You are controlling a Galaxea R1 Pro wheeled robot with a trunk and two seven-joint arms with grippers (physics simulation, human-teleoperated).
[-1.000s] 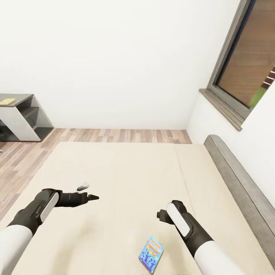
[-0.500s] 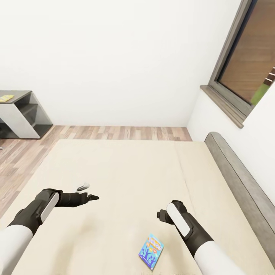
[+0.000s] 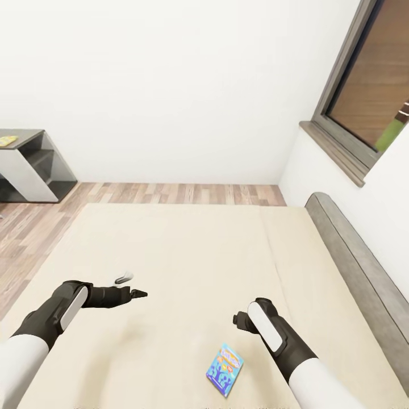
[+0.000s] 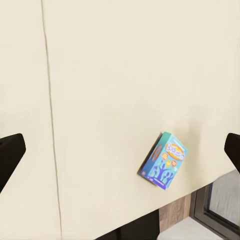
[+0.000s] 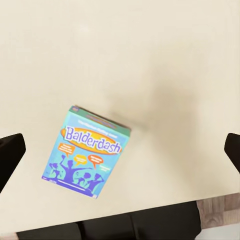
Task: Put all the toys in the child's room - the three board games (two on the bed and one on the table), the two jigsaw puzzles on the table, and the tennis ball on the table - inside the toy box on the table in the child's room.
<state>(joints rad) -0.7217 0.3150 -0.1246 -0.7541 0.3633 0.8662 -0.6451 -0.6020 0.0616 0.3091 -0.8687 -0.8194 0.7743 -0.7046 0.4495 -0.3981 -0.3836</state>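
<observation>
The small blue board game box (image 3: 225,370), flat printed cardboard with "Balderdash" in an orange oval and purple cartoon figures, lies face up at the bottom centre of the head frame on the plain beige mattress of the low bed (image 3: 187,250), close to its near edge. In the right wrist frame the box (image 5: 86,152) sits lower left of centre, between the two dark fingertips at the side edges and nearer the left-hand one (image 5: 9,157); nothing touches it, and those fingers stand wide apart. The left wrist frame shows the same box (image 4: 163,160) lower right of centre, again clear of the black fingertips (image 4: 10,155), which are spread just as wide.

In the head frame the right gripper (image 3: 241,319) hangs just above and right of the box, while the left gripper (image 3: 129,286) hovers over the mattress well off to its left. The mattress is smooth and matte, with one thin seam. A rounded grey headboard (image 3: 355,270) runs along the right. Wood-plank floor (image 3: 170,193) lies beyond, below a white wall (image 3: 170,85). A grey shelving unit (image 3: 31,167) stands at upper left, a dark-framed window (image 3: 369,85) at upper right.
</observation>
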